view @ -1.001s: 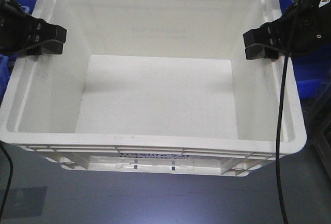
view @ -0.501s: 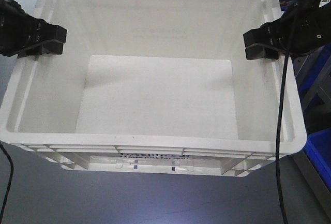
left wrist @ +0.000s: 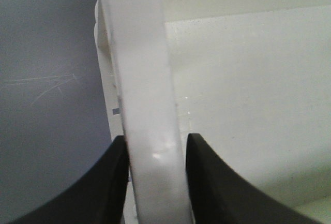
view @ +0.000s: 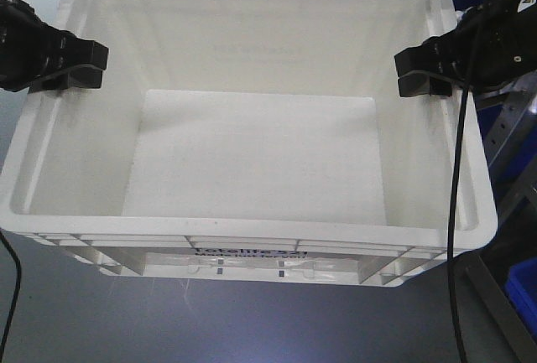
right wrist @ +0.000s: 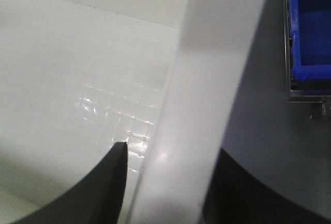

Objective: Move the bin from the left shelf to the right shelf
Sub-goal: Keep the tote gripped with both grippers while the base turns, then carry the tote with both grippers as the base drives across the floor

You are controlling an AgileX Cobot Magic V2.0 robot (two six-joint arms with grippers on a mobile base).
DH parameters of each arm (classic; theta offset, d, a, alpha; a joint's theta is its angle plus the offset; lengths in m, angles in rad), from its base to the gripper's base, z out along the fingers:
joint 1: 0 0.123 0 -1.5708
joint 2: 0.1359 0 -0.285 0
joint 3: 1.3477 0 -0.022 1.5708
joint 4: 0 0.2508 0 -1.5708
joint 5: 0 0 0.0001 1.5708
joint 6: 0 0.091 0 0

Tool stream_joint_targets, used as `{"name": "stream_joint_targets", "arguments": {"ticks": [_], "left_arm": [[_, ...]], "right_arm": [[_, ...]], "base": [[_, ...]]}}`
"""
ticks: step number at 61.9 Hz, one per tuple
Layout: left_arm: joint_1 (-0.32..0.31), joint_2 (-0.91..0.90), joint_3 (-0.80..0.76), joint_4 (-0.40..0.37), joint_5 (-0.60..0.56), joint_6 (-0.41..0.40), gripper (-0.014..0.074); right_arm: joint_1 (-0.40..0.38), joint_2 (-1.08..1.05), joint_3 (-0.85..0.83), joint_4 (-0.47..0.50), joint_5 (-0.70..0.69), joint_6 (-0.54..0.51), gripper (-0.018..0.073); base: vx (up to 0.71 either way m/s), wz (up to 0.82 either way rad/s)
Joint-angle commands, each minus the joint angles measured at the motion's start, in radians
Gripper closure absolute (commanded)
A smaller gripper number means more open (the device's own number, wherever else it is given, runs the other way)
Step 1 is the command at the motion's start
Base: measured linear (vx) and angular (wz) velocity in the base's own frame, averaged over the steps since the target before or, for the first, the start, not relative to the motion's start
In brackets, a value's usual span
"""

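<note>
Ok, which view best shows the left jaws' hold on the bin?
Left wrist view: jaws of the left gripper press both sides of the rim of the white bin. Front view shows that gripper at the left wall, contact unclear. Right wrist shows only the right gripper on the opposite rim.

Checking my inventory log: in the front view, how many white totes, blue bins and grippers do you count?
Large white rectangular plastic tote: 1
Blue plastic bin, lower right: 1; top-edge blue slivers unclear
Black grippers: 2, left gripper, right gripper
Total: 4
</note>
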Motion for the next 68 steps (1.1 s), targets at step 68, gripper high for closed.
{"name": "stream_joint_targets", "arguments": {"ticks": [68], "left_arm": [[-0.005, -0.052, -0.04, -0.041, -0.073, 0.046, 0.0601]], "right_arm": [[-0.008, -0.041, -0.039, -0.02, -0.084, -0.01, 0.0564]], "base": [[0.41, 0.06]]}}
